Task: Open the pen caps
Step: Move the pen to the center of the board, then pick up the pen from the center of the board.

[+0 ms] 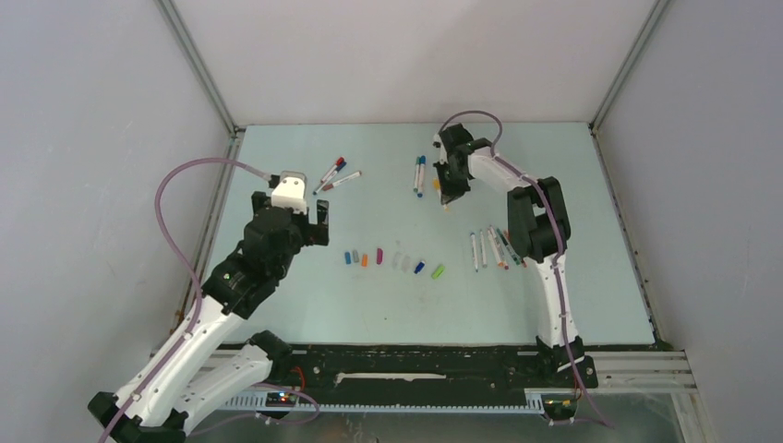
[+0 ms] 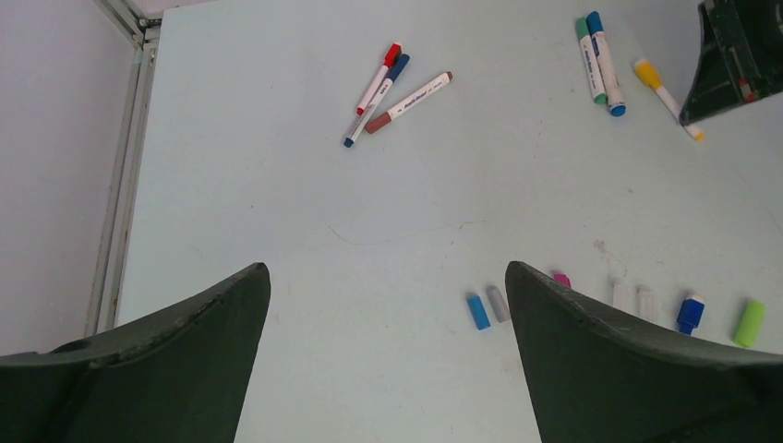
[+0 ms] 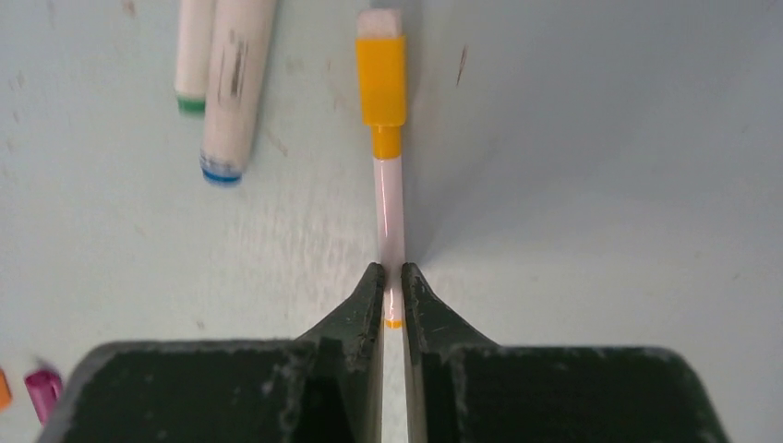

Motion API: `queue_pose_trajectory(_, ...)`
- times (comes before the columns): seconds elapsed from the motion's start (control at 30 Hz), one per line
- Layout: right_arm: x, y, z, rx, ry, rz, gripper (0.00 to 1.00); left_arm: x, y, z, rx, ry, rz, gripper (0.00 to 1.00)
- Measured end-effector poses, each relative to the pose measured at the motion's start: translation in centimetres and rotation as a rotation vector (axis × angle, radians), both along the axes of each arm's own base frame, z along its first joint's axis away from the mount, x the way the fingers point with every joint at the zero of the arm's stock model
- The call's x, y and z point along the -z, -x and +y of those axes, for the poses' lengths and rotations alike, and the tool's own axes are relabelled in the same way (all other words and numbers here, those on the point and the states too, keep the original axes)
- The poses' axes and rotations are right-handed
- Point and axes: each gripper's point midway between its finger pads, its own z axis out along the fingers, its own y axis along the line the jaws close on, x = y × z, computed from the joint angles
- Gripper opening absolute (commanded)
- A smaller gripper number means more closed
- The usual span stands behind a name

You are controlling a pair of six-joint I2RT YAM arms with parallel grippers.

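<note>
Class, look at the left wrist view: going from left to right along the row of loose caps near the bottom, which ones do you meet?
Light blue plastic cap → grey plastic cap → two pale translucent caps → dark blue plastic cap → lime green plastic cap. The pink one, half hidden by the gripper finger, is left out.

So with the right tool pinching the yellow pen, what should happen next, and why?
Probably lift the yellow pen off the table: the right tool is shut on its barrel, its yellow cap is still on, and the left tool hangs open, free to pull.
</note>
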Motion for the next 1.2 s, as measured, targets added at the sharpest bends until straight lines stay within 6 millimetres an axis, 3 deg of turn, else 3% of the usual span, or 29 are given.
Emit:
queue_pose_trajectory(0.13, 0.1, 3.3, -0.4, -0.044, 0.002, 0.059, 0.1, -0.3, 0.1, 0.1, 0.0, 0.006, -0.01, 1.0)
queue_pose_trajectory(0.27, 0.2, 5.7, -0.5, -0.089, 0.023, 0.092, 0.19, -0.4, 0.2, 0.0, 0.005, 0.01, -0.012, 1.0)
queue_pose_trajectory(0.4, 0.4, 6.6, -0.2, -0.117, 0.041, 0.107, 0.27, -0.4, 0.2, 0.0, 0.008, 0.012, -0.012, 1.0)
queue_pose_trajectory(0.67, 0.4, 5.9, 0.1, -0.138, 0.083, 0.128, 0.23, -0.6, 0.4, 0.0, 0.01, 0.017, -0.02, 1.0)
queue_pose_trajectory(0.83, 0.6, 5.2, 0.0, -0.149, 0.104, 0.128, 0.01, -0.6, 0.4, 0.0, 0.01, 0.017, -0.02, 1.0)
queue_pose_trajectory(1.2, 0.4, 5.8, -0.6, -0.254, 0.131, 0.107, 0.0, -1.0, 0.8, -1.2, 0.088, 0.053, -0.024, 1.0)
